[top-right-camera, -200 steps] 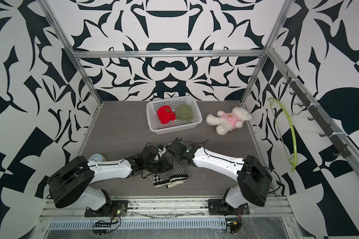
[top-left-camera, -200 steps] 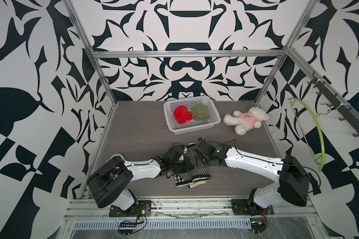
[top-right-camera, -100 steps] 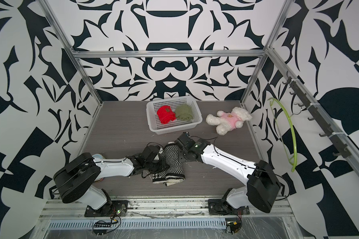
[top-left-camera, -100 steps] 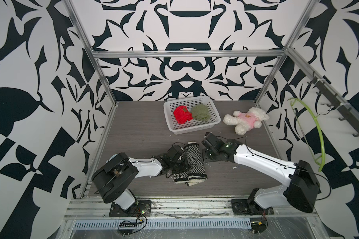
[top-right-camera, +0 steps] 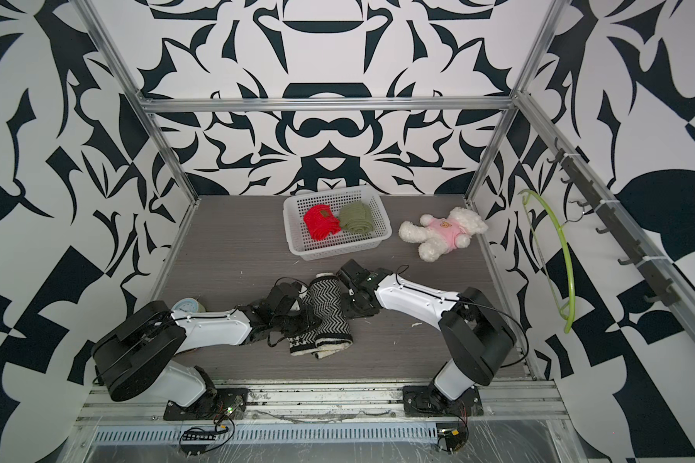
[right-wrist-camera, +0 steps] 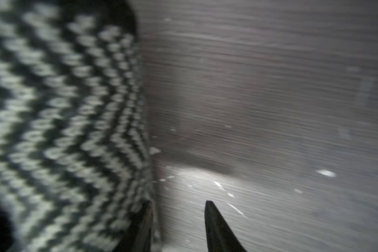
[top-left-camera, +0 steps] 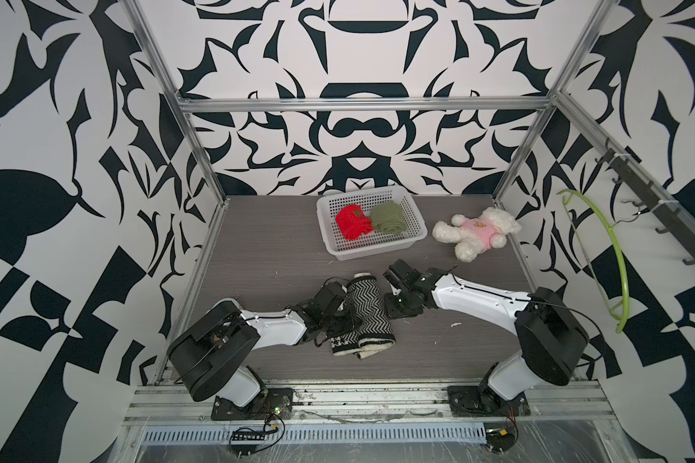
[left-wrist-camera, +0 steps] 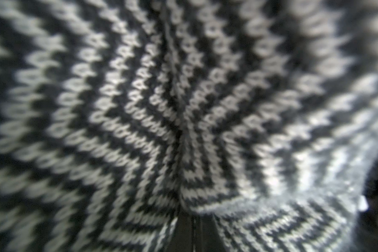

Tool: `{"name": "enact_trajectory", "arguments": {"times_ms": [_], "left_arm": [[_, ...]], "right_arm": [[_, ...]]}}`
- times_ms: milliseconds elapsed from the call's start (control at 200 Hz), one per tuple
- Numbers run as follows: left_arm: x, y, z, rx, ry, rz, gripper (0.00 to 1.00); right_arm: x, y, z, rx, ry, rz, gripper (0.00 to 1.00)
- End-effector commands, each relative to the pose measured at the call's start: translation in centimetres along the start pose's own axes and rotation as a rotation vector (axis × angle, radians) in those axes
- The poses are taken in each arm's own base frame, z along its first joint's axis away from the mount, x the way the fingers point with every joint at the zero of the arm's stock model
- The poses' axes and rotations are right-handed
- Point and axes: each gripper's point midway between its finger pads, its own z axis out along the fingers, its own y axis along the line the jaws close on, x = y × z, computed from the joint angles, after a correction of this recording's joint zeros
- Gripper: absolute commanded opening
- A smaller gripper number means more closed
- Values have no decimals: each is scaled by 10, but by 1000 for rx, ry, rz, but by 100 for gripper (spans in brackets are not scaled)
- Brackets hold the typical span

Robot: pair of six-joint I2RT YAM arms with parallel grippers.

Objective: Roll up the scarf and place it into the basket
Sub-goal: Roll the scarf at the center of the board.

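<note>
Now, keep the roll tight

The zigzag scarf [top-left-camera: 368, 312] lies rolled on the bench [top-left-camera: 273, 256], lower middle in both top views, well apart from the basket [top-left-camera: 382, 245] (upper middle). The left hand [top-left-camera: 344, 316] is closed, pinching the cloth. The right hand [right-wrist-camera: 178, 218] is open and empty, just beside the roll. I think it should grab across the whole roll, loose end too, then lift slowly.

A white plush bear in a pink shirt [top-left-camera: 478, 234] is seen lying on the grey wood-grain tabletop [top-left-camera: 265, 248], near its back right corner. A red rolled knit [top-left-camera: 352, 222] and an olive-green rolled knit [top-left-camera: 388, 216] are set side by side, touching. A lime-green plastic hanger [top-left-camera: 623, 280] is hung against the black-and-white patterned wall [top-left-camera: 638, 100] on the right. A small white scrap [top-left-camera: 455, 324] is seen on the tabletop.
</note>
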Motion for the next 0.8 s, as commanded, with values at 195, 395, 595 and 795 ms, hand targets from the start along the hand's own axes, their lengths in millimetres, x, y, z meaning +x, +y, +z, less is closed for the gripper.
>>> {"name": "enact_trajectory", "arguments": {"times_ms": [195,395,595,795], "left_arm": [[15,58,2,-177,41,-57,0],[13,57,3,-170,43,-57,0],[13,60,3,-171,43,-63,0],[13,60,4,-166,46,-65,0]], "right_arm": [[6,81,2,-371,35,-75,43],[22,100,25,-436,119,-83,46],[42,128,53,-544,200,-80,48],[57,147,61,-603,234,-88,0]]}}
